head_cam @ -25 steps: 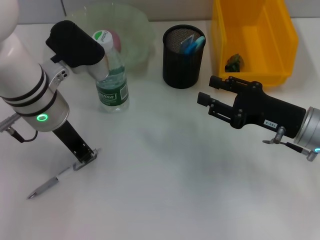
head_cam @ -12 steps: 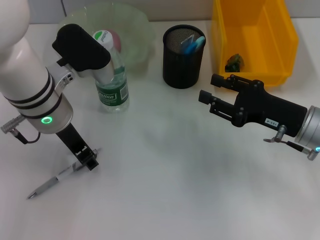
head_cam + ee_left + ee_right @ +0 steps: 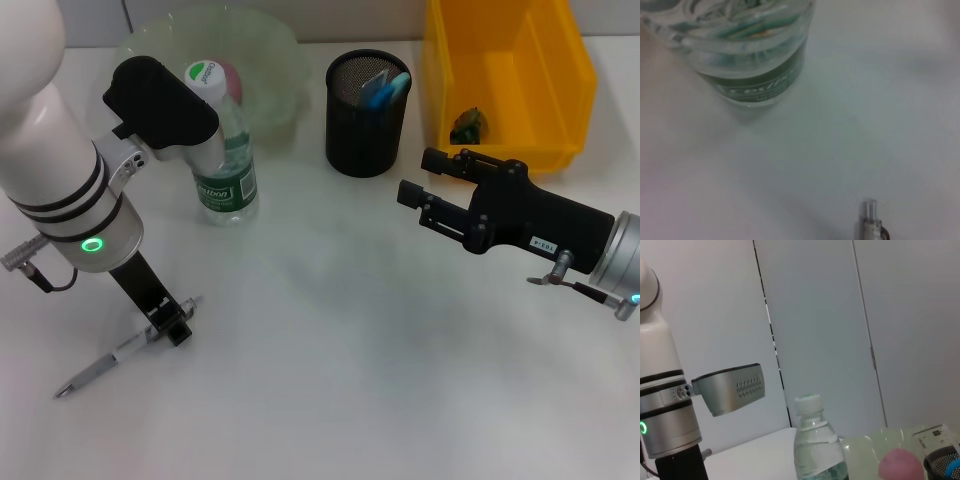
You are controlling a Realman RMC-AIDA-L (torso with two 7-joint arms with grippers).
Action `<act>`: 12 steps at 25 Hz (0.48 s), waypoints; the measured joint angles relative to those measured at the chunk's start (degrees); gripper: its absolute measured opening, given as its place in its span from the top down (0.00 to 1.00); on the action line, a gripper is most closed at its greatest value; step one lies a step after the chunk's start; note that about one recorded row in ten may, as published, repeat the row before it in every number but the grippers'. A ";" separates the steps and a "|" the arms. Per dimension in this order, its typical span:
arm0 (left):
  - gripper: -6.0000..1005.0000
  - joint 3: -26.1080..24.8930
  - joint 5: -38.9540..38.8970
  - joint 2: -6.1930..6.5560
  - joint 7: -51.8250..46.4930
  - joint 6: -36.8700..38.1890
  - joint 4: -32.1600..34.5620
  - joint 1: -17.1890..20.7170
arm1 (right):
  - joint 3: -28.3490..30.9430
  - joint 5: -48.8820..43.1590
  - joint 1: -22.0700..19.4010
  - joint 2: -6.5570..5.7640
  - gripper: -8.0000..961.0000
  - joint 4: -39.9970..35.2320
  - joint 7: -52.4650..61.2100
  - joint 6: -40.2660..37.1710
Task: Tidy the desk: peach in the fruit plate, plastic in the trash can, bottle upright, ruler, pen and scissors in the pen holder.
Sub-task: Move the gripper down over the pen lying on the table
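The left gripper (image 3: 172,325) stands over the pen (image 3: 120,352), which lies well in front of the upright water bottle (image 3: 224,160); its finger gap I cannot tell. Close squarely across the barrel (it may roll). The right gripper (image 3: 412,205) idles, slightly parted, beside the pen holder (image 3: 366,115).

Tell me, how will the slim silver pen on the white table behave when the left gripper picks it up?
The slim silver pen lies flat on the smooth white table, so it may roll or slide if nudged. It looks stiff and light. The left gripper is at one end, so the long free end may droop or swing in a weak grip.
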 joint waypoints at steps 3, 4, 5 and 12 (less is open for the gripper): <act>0.46 0.00 0.04 0.00 0.00 -0.04 0.00 -0.04 | 0.00 0.00 0.04 0.00 0.41 0.00 0.00 0.00; 0.46 0.00 0.06 0.00 0.00 -0.05 0.00 -0.04 | 0.00 0.00 0.10 0.00 0.41 0.00 0.00 0.00; 0.46 0.00 0.07 0.00 0.00 -0.05 0.00 -0.04 | 0.00 0.00 0.14 0.00 0.41 0.00 0.00 0.00; 0.46 0.00 0.16 0.00 0.00 -0.04 -0.09 -0.13 | 0.00 0.00 0.28 0.00 0.41 0.00 0.00 0.00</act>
